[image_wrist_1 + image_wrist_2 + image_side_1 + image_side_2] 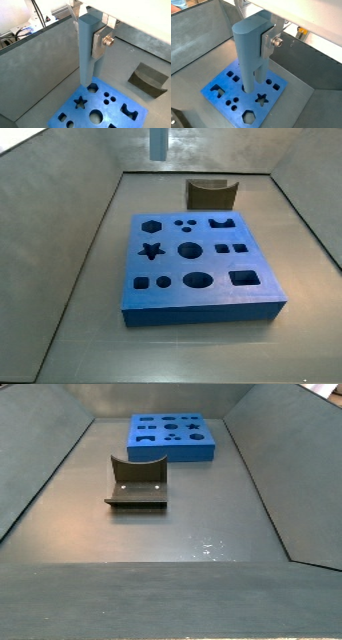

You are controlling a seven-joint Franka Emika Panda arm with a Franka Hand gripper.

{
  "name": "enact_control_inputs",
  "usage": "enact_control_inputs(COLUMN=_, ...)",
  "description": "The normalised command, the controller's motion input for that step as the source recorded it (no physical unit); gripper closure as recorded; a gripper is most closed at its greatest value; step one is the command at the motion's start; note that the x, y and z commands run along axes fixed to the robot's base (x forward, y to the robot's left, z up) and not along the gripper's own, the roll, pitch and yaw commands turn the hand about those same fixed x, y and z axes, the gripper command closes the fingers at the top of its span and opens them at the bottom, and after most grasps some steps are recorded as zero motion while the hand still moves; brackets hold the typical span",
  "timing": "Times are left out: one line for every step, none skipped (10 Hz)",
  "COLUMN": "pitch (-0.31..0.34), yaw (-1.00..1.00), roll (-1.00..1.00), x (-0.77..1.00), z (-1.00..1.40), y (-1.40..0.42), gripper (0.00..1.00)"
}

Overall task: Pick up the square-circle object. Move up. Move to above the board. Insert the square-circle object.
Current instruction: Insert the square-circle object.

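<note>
The grey floor (80, 308) carries the board (201, 293), with the fixture (210, 194) just beyond its far edge. High above the board, the gripper (260, 42) is clamped on the post (251, 55), which hangs upright, clear of the holes.

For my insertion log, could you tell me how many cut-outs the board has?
13: three rows of four or five across the board; gripper above it holds the square-circle object.

Robotics lab test cell, bare grey metal walls (40, 444), fixture (136, 482) (bolted-looking), cables (20, 31)
</note>
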Motion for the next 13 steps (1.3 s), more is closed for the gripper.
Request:
enact_control_inputs(pitch=0.000, yaw=-0.04, roll=0.00, x=-0.02, z=-0.02, y=0.00, gripper=1.00)
enact_control_inputs(pitch=0.000, yaw=-0.53, roll=0.00, x=-0.10, z=-0.15, y=-0.08, gripper=1.00)
enact_control_inputs(pitch=0.000, yaw=-1.00, roll=0.00, x=0.00, z=-0.20, y=0.00, gripper=1.00)
enact_control_inputs(pitch=0.000, yaw=-1.00, roll=0.00, x=0.00, z=-0.20, y=0.00, gripper=1.00)
enact_control_inputs(pitch=0.000, yaw=-1.00, roll=0.00, x=0.00, z=-0.18, y=0.00, gripper=1.00)
enact_control_inputs(pitch=0.000, yaw=-1.00, roll=0.00, x=0.00, z=-0.19, y=0.00, gripper=1.00)
enact_control_inputs(pitch=0.000, yaw=-1.00, roll=0.00, x=0.00, z=-0.18, y=0.00, gripper=1.00)
enact_control_inputs(pitch=0.000, yaw=-1.00, roll=0.00, x=0.00, z=-0.21, y=0.00, gripper=1.00)
enact_control_inputs(pitch=0.000, yaw=-1.00, roll=0.00, x=0.00, z=-0.24, y=0.00, gripper=1.00)
enact_control_inputs(pitch=0.000, yaw=-1.00, roll=0.00, x=0.00, z=-0.27, y=0.00, gripper=1.00)
enact_control_inputs(pitch=-0.039, yaw=-1.00, roll=-0.02, x=0.00, z=-0.40, y=0.00, gripper=1.00)
enact_control_inputs(pitch=-0.074, yaw=-1.00, roll=-0.04, x=0.00, z=-0.43, y=-0.01, gripper=1.00)
enact_control_inputs(pitch=-0.106, yaw=-1.00, roll=-0.07, x=0.00, z=-0.45, y=-0.03, gripper=1.00)
